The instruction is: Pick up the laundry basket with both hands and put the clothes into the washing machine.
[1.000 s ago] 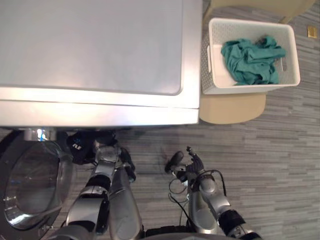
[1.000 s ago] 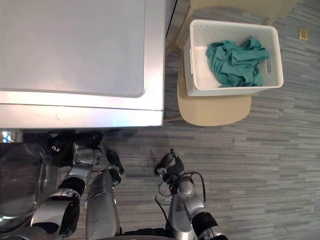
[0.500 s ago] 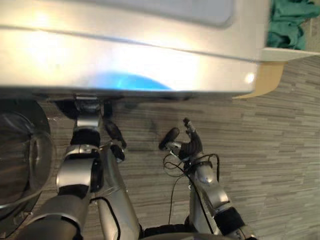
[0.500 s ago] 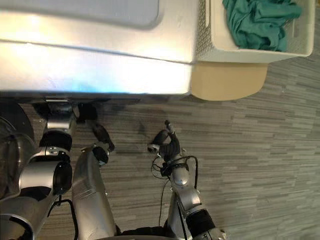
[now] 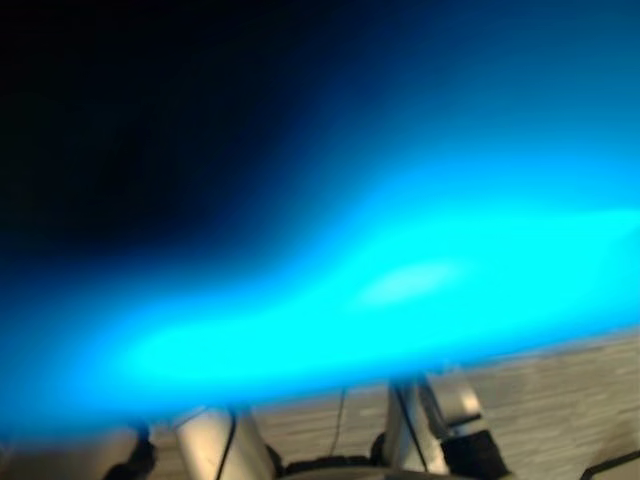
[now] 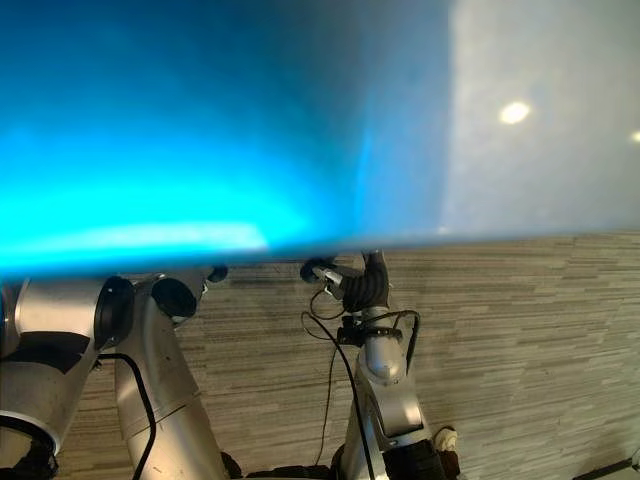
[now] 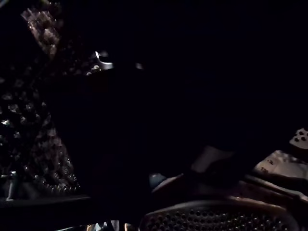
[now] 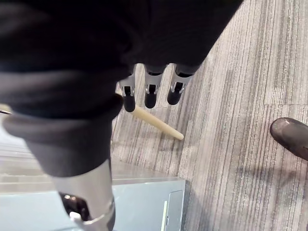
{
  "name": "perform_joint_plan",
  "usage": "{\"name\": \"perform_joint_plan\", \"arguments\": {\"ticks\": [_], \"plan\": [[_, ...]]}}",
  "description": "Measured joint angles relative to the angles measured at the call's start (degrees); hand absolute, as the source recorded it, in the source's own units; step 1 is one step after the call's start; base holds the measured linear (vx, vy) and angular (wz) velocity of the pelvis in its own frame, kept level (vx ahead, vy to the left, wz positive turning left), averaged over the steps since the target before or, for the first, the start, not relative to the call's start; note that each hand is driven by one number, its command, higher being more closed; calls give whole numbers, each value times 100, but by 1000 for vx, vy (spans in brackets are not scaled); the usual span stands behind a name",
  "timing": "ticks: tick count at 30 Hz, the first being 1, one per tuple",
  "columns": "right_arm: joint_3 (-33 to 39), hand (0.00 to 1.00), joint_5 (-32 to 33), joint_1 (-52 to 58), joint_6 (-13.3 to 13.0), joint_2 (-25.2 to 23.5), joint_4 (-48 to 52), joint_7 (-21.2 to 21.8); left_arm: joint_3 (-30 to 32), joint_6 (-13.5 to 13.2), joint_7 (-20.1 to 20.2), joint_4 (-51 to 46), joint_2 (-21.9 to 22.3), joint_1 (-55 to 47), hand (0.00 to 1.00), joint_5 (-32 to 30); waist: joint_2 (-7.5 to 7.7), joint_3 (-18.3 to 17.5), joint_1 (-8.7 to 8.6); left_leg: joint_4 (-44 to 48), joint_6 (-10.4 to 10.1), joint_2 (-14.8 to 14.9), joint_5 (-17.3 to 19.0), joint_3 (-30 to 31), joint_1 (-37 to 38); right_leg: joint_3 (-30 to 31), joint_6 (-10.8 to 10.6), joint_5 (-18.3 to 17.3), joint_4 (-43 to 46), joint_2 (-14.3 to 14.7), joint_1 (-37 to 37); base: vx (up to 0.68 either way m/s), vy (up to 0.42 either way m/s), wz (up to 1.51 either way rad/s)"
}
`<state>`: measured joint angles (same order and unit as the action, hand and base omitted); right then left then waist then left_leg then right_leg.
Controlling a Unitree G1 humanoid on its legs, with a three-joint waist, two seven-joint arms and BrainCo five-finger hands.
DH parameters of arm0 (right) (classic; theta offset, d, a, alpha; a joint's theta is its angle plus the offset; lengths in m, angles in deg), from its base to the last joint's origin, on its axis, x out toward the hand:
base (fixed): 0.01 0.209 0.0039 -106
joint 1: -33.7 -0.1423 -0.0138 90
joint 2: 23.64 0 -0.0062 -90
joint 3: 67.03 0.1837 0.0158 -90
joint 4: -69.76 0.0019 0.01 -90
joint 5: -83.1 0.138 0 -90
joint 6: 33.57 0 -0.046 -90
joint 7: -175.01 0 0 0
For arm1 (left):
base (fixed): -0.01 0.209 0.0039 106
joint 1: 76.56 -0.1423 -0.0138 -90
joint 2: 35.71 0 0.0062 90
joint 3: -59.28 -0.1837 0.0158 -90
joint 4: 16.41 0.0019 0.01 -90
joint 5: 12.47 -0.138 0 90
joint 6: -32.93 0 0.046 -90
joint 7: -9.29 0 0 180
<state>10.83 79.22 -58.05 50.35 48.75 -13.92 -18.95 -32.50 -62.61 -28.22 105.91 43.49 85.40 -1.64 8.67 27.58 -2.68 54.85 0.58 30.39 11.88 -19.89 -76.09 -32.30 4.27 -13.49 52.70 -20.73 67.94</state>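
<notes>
Grey washing machine (image 6: 540, 120) is seen close ahead; the laundry basket's place cannot be told. The right hand (image 8: 150, 94) is held over the floor (image 8: 231, 96), fingers (image 8: 175, 91) straight and empty. The basket is judged light and stiff, best taken at opposite rims.

The washing machine (image 6: 540, 150) is a glossy silver-grey body, close beneath the head camera and standing on the floor; its perforated metal drum (image 7: 33, 149) is dark inside

Grey striped carpet (image 6: 520, 340) covers the floor. A pale wooden leg (image 8: 156, 123) slants above it, and the robot's dark foot (image 8: 291, 137) rests nearby.
</notes>
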Motion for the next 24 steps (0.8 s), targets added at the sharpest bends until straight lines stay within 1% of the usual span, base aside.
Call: {"name": "perform_joint_plan", "arguments": {"ticks": [1,2,4,5,7,8,9,10,11,12,13,14,15,16,17,18,19,20,23,24], "plan": [[-1,0,1,-7,-1,2,1,28,-151,2,18,0,-74,38,100,177,-3,-30,2,5,0,65,0,-94,-5,13,12,-8,-2,-1,41,-48,-31,1],[-1,0,0,-6,0,4,1,34,-216,2,31,1,-94,65,100,292,-12,-39,1,5,0,64,0,-99,-14,18,19,-12,-8,-1,53,-48,-16,-3],[-5,0,5,-7,5,6,2,53,-443,2,171,5,-183,123,100,880,-18,-53,2,-19,0,62,0,-142,-18,48,0,-1,-60,9,95,-59,-8,-4],[2,0,5,-7,6,11,2,53,-493,2,214,20,-192,145,100,1007,-13,-64,4,-39,0,61,0,-174,-18,65,-3,1,-84,13,120,-65,-11,-5],[45,0,53,-6,42,114,83,53,-750,-63,278,203,-219,289,100,1565,-34,-86,27,-87,2,63,1,-274,-19,92,-36,21,-218,38,167,-77,-6,-11],[49,0,59,-9,50,153,139,52,-810,-74,293,215,-246,310,100,1730,-35,-86,30,-106,3,63,2,-286,-19,98,-39,23,-257,55,173,-95,13,-19],[69,0,106,-9,66,222,294,51,-956,-134,320,254,-311,357,100,2019,-59,-106,24,-211,6,50,4,-355,-20,88,-99,59,-387,72,184,-67,15,-14],[124,0,108,0,79,240,414,49,-1028,-170,345,325,-313,421,100,2141,-97,-137,17,-320,5,49,4,-474,-14,73,-117,68,-502,70,209,-94,27,-9],[166,0,116,10,88,293,509,52,-1129,-251,313,336,-320,463,100,2309,-119,-153,-2,-6,34,67,93,-502,-70,89,-129,80,-574,56,265,-55,27,-8],[165,0,117,35,97,344,564,54,-1164,-310,272,341,-320,461,100,2375,-128,-151,9,542,177,112,240,-270,-163,104,-130,82,-520,41,271,-26,55,-39],[181,0,122,105,103,471,669,53,-1192,-447,217,385,-320,446,100,2519,-186,-162,87,756,-8,77,778,38,125,103,-207,117,-385,54,286,33,88,-34],[213,0,146,167,112,509,722,55,-1107,-516,186,333,-328,472,100,2583,-209,-188,41,714,-8,48,1095,-32,154,247,-179,121,-76,-42,339,51,75,-20],[209,0,153,213,118,502,729,67,-1116,-574,157,289,-334,486,100,2588,-215,-203,6,697,-14,41,1095,-54,139,297,-201,103,-128,-19,271,27,47,20],[193,0,153,257,135,497,742,112,-1150,-733,79,270,-365,529,100,2615,-234,-226,-20,581,-98,59,1046,-118,125,189,-236,153,-352,-15,235,-49,1,16],[198,0,152,269,153,547,752,175,-1128,-851,92,271,-382,556,100,2745,-241,-242,-44,475,-140,83,1012,-152,99,110,-247,155,-498,44,195,-55,1,8],[204,0,152,272,158,554,753,176,-1121,-866,111,271,-378,557,100,2784,-239,-245,-51,460,-140,81,993,-153,102,105,-254,156,-520,53,185,-96,-20,3],[220,0,149,289,177,556,751,175,-1116,-866,256,273,-383,556,100,2950,-240,-250,-84,376,-143,86,988,-187,111,83,-280,173,-563,56,162,-73,-28,16],[209,0,148,319,184,551,751,179,-1117,-865,380,275,-395,559,100,2976,-236,-252,-133,307,-202,79,954,-246,136,81,-308,201,-633,57,145,-81,-36,21],[207,0,140,341,196,550,728,180,-1152,-811,656,361,-393,640,100,2963,-229,-249,-134,139,-241,67,827,-320,181,42,-335,224,-763,89,108,-44,-36,11],[194,0,140,342,195,550,691,184,-1178,-719,835,485,-402,750,0,2929,-228,-247,-132,39,-289,67,794,-363,209,-22,-370,283,-886,104,60,-51,-23,3]]}}
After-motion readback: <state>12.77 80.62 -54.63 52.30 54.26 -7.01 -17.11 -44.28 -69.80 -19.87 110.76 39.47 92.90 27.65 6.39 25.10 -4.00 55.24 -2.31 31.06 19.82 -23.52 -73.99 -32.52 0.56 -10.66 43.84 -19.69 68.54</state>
